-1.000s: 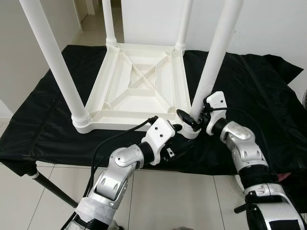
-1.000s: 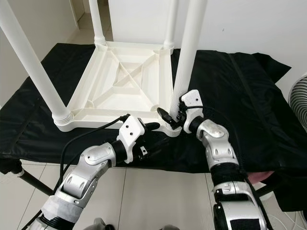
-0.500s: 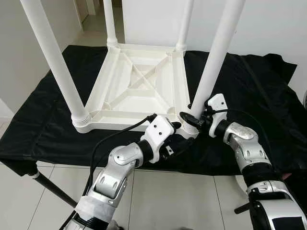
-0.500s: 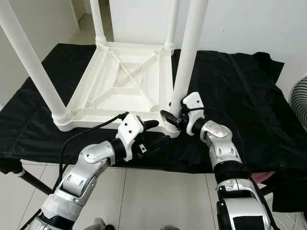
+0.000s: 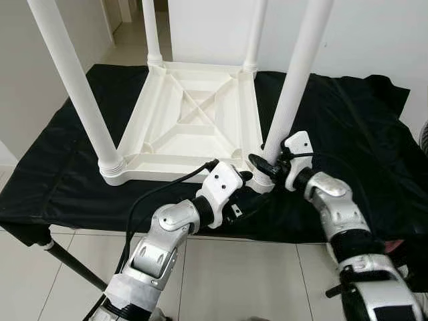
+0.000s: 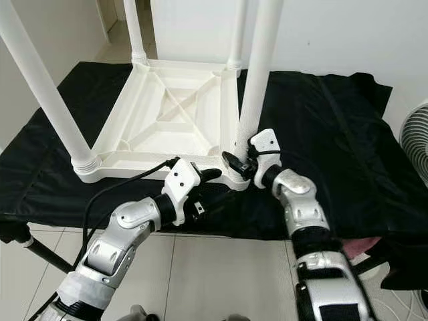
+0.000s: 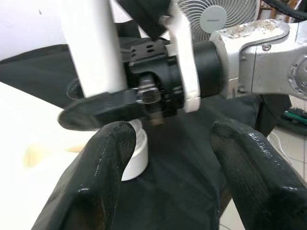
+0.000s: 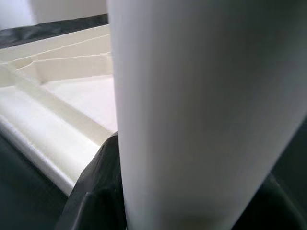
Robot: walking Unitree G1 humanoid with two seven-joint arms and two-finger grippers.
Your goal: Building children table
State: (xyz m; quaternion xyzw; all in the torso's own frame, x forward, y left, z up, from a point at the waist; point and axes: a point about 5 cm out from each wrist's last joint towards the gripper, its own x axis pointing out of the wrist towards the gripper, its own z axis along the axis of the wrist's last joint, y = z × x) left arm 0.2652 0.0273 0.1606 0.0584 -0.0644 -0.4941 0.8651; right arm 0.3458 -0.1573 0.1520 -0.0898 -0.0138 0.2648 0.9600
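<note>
The white table (image 5: 190,124) lies upside down on a black cloth (image 5: 348,127) that covers the surface, its four legs pointing up. Three legs stand at the far-left, far-right and near-left corners, and the fourth, the near-right leg (image 5: 292,80), rises from the corner closest to the robot's right arm.

Right end effector (image 5: 263,165) is in at the foot of that near-right leg, its fingers on either side of the tube just above the collar; the right wrist view has the leg pressed up close between dark finger shapes, so it's pinching the leg.

Left end effector (image 7: 175,158) sits just beside that same corner, low at the table's near edge, its two black fingers (image 7: 103,167) spread apart with nothing between them. Through that gap the left wrist view catches the leg's base collar (image 7: 135,155) on the cloth and the right wrist body just beyond.

A fan (image 6: 414,137) stands off at the right, past the surface
</note>
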